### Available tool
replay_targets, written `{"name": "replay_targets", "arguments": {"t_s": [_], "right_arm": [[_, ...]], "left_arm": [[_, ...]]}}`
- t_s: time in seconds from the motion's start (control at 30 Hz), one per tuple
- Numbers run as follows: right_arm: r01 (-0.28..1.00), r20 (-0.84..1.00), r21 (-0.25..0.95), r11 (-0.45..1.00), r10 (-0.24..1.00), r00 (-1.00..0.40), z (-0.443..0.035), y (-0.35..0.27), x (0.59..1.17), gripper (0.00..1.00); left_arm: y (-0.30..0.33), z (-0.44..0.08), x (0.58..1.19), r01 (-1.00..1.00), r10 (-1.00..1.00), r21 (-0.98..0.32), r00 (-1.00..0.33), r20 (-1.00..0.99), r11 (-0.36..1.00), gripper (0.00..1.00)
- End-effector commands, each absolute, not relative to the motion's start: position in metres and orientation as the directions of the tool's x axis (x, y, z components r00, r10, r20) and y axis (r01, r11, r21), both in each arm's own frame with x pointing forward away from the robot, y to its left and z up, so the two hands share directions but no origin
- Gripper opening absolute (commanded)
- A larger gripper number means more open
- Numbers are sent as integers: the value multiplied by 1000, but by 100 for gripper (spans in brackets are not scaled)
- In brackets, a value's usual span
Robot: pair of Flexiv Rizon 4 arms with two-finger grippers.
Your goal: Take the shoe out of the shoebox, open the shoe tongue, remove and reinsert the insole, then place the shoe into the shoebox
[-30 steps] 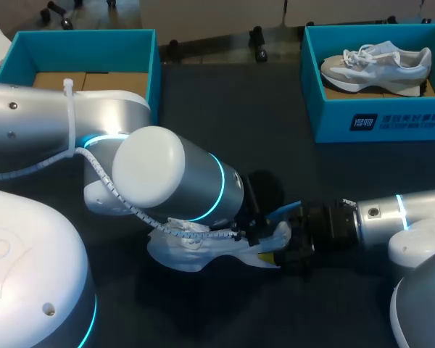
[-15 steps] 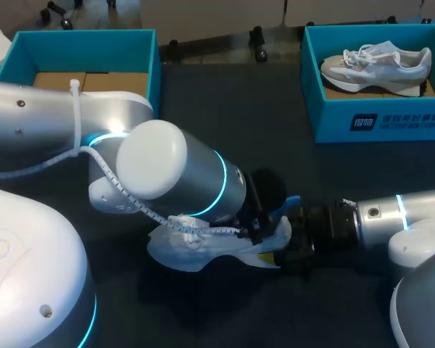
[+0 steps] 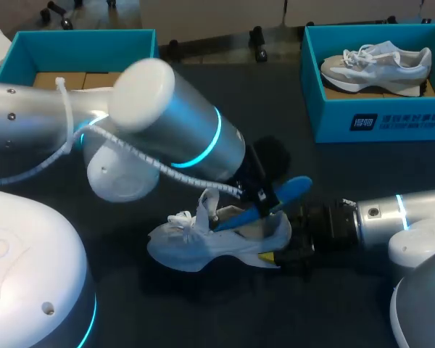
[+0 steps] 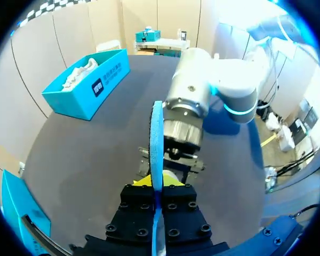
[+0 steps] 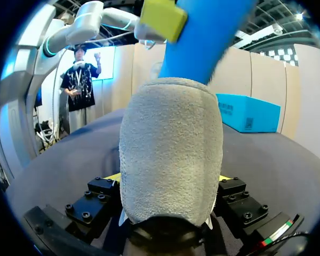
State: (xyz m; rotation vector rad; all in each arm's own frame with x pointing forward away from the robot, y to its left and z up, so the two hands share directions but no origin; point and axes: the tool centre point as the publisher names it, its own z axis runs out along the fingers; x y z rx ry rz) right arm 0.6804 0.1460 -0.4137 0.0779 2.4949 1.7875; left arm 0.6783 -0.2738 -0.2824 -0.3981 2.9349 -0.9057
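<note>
Right jaws clamp the pale fabric sneaker (image 3: 196, 250) by its heel so left jaws, pinching the blue foam insole (image 3: 290, 190), can extract it

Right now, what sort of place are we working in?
Probably a robot test bench for shoes: a dark table, two teal shoeboxes, and my left claw holding a blue insole partly out of a white shoe.

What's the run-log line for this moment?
step: insole removal | left gripper: shut on insole, partly out of shoe | right gripper: shut on shoe heel
</note>
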Motion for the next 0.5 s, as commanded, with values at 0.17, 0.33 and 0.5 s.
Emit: {"name": "replay_targets", "arguments": {"t_s": [0.17, 0.33, 0.5], "right_arm": [[1, -28, 945, 327, 84, -996, -414, 148, 678, 0], [1, -28, 945, 327, 84, -996, -414, 148, 678, 0], [1, -28, 945, 327, 84, -996, -414, 148, 678, 0]], "left_arm": [[-271, -249, 679, -294, -198, -572, -954, 226, 766, 0], [-272, -227, 676, -325, -163, -588, -936, 313, 740, 0], [-267, -191, 665, -317, -106, -635, -932, 348, 705, 0]]}}
